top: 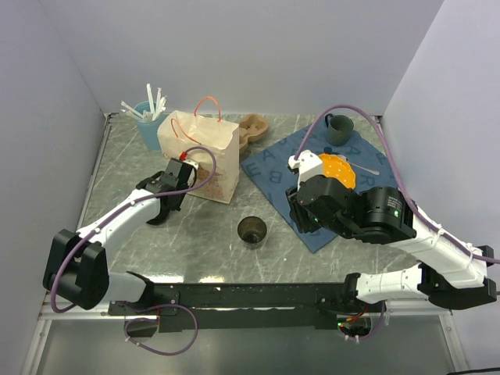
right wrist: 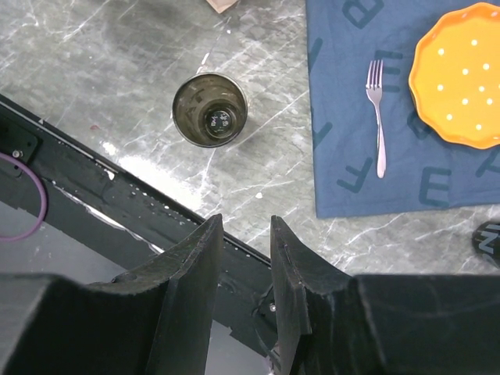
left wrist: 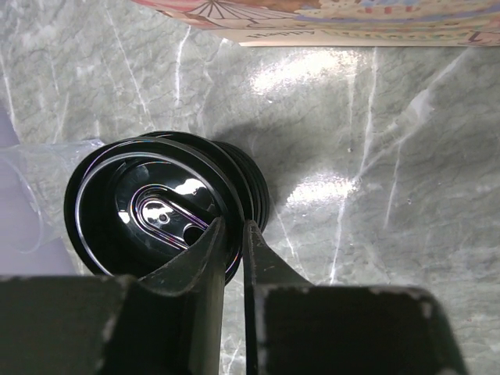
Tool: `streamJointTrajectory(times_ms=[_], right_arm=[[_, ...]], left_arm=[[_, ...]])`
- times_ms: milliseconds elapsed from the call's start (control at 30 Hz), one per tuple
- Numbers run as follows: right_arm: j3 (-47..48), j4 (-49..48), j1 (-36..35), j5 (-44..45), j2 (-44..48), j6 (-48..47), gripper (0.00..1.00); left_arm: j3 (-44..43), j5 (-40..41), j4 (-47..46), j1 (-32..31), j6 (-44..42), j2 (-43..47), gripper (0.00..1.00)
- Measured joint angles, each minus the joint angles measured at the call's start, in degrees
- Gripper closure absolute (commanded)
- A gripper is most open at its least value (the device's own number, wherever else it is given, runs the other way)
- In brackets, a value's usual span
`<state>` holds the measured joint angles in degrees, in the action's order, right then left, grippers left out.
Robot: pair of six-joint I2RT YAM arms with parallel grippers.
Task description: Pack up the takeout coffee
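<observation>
takeout coffee is sitting on the marble table, near the foot of the paper bag. your left gripper is pinching its rim wall, with 1 finger inside and 1 outside. you are probably handling a light, thin cup whose glossy rim is bending or slipping easily, so i am judging a hold lower on the ribbed side as safer. your right gripper is hanging with parted jaws and nothing between them. in the top view, the left arm is hiding the cup. i am not making out whether the shiny oval inside is a lid or the bottom, nor whether the cup is holding liquid.
</observation>
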<state>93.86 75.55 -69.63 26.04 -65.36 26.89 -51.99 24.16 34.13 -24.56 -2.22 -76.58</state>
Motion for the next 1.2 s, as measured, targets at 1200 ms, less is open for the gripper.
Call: streamJointTrajectory(times_ms=[1200], right_arm=[[11.65,-0.90,0.02,1.11,-9.35,-4.07,0.21]], left_arm=[[-11.74,-10.99,11.06,0.00,13.88,21.57,0.99]])
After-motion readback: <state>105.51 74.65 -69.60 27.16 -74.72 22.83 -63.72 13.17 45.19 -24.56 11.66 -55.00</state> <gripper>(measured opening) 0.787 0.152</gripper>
